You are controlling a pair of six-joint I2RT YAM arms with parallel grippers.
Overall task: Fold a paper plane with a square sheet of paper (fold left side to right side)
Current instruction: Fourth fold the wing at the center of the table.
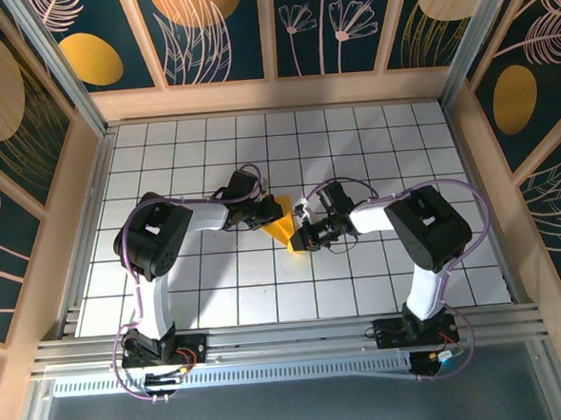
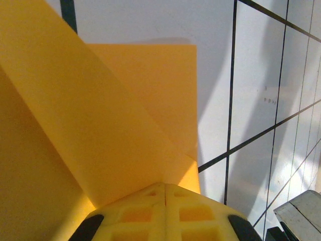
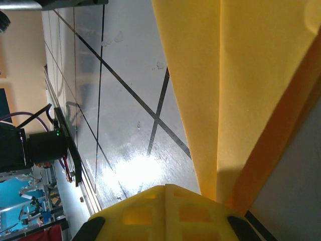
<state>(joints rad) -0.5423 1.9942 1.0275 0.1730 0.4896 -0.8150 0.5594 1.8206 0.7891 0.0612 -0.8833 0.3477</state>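
One paper [image 1: 282, 225], pinched by left hand [image 2: 164, 192], right hand [image 3: 165, 192]

Bright, uneven light is thrown from overhead onto the white table [image 1: 267, 296]; only soft shadows are cast. In the right wrist view a hard glare patch is burned into the tiles, and the sheet of paper [image 3: 241, 75] is seen softly blurred. In the left wrist view a pale shadow is laid beside it.
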